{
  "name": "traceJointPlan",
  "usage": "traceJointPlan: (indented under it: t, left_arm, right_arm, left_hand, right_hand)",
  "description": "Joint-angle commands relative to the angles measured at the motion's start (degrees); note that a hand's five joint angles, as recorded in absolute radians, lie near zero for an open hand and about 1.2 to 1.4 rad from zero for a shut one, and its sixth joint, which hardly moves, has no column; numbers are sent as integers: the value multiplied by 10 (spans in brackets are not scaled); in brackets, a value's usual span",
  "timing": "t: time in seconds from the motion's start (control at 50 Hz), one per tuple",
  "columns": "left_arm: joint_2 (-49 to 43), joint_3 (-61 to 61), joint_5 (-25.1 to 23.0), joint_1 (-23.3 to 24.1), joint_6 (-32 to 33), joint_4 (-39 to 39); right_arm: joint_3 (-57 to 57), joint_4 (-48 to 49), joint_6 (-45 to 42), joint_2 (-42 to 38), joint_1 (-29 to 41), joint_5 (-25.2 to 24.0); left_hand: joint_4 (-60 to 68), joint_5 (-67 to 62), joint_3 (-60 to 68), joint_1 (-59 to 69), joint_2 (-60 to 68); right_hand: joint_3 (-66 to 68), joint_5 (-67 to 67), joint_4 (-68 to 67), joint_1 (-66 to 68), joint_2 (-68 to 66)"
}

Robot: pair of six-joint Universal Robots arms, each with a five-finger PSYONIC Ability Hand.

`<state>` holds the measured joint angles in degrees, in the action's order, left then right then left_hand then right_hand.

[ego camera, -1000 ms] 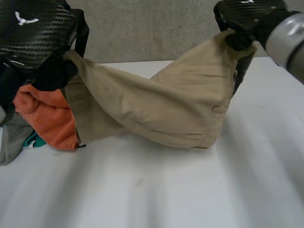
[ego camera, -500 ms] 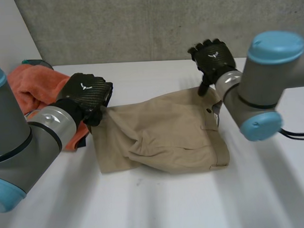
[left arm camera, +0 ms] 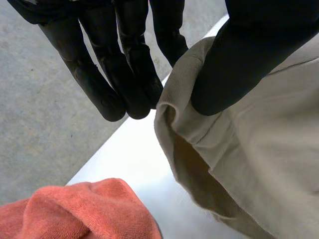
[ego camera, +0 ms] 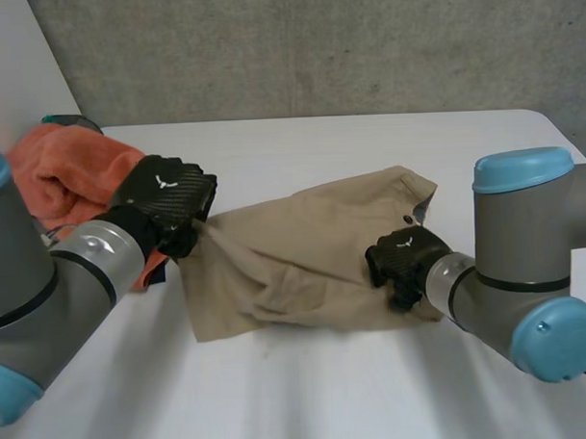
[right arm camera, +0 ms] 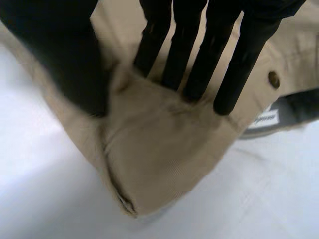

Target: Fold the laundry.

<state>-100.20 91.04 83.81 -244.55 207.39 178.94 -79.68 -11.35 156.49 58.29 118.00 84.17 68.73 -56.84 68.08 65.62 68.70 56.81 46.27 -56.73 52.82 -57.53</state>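
Beige shorts [ego camera: 304,258] lie crumpled across the middle of the white table [ego camera: 309,392]. My left hand [ego camera: 162,198] is at their left edge; in the left wrist view the hem [left arm camera: 172,107] sits pinched between the thumb [left arm camera: 234,64] and the fingers [left arm camera: 127,79]. My right hand [ego camera: 402,259] rests on the near right corner. In the right wrist view its straight fingers [right arm camera: 197,59] press into the shorts [right arm camera: 159,149] and the thumb [right arm camera: 65,59] bunches a ridge of cloth against them. A button [right arm camera: 273,78] and a label [right arm camera: 264,119] show beside the fingertips.
An orange towel [ego camera: 65,174] is heaped at the table's far left, just behind my left hand, also seen as the orange towel [left arm camera: 84,209] below the left hand. A teal item [ego camera: 63,120] peeks out behind it. A concrete wall [ego camera: 316,45] stands behind the table.
The shorts, first held up between both raised hands, came down onto the table. My right hand let go of the far right corner and moved to the near right corner.
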Motion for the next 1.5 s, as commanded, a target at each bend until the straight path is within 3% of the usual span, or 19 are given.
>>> traceJointPlan:
  t: [0.02,0.18,0.26,0.36,0.42,0.48,0.72,0.86,0.94,1.12,1.16,1.2,1.26,1.42,1.5]
  left_arm:
    - [-62,-57,-3,-6,66,30]
    - [-93,-264,-15,-7,75,118]
    - [-107,-382,-14,-10,45,198]
    - [-113,-476,25,-27,-6,276]
    - [-111,-475,43,-33,-19,270]
    - [-105,-437,45,-44,-30,262]
    - [-62,-122,-47,-47,-37,282]
    - [-55,32,-51,-29,-14,250]
    - [-18,78,-44,-26,6,163]
    - [123,123,-42,2,9,-212]
    - [133,129,-44,15,10,-265]
    - [137,135,-54,35,15,-325]
    - [136,133,-65,50,23,-333]
    - [74,92,-46,50,29,-241]
    - [6,39,-11,49,29,-181]
  right_arm:
    - [65,68,-19,-18,-1,26]
    - [202,226,1,-5,1,25]
    - [266,358,7,5,-1,40]
    - [291,545,7,24,-11,73]
    - [283,556,8,32,-13,66]
    - [259,525,14,39,-13,37]
    - [96,338,26,21,-34,-94]
    - [35,172,-71,-12,-61,-118]
    - [8,59,-138,3,-74,-116]
    - [-54,-343,-256,107,-141,-117]
    - [-62,-381,-279,115,-150,-120]
    - [-71,-396,-309,125,-159,-124]
    - [-73,-383,-321,129,-160,-127]
    - [-68,-290,-258,118,-131,-125]
    - [-60,-228,-234,98,-118,-119]
  left_hand:
    - [113,-132,119,144,113]
    - [113,-132,119,144,113]
    - [113,-132,119,144,113]
    - [113,-132,119,144,113]
    - [113,-132,119,144,113]
    - [113,-132,119,144,113]
    - [113,-132,119,144,113]
    - [113,-132,119,144,113]
    - [113,-132,119,144,113]
    - [113,-132,119,144,113]
    - [113,-132,119,144,113]
    - [113,-132,119,144,113]
    - [113,-132,119,144,113]
    - [113,-132,119,144,113]
    - [113,-132,119,144,113]
  right_hand:
    - [232,237,-233,272,-225]
    - [232,237,-233,272,-225]
    - [232,237,-233,272,-225]
    - [232,237,-233,272,-225]
    - [232,237,-233,272,-225]
    - [232,237,-233,272,-225]
    - [232,237,-233,272,-225]
    - [232,237,-233,272,-225]
    - [232,237,-233,272,-225]
    - [232,237,-233,272,-225]
    - [232,237,-233,272,-225]
    - [232,237,-233,272,-225]
    - [232,237,-233,272,-225]
    - [232,237,-233,272,-225]
    - [232,237,-233,272,-225]
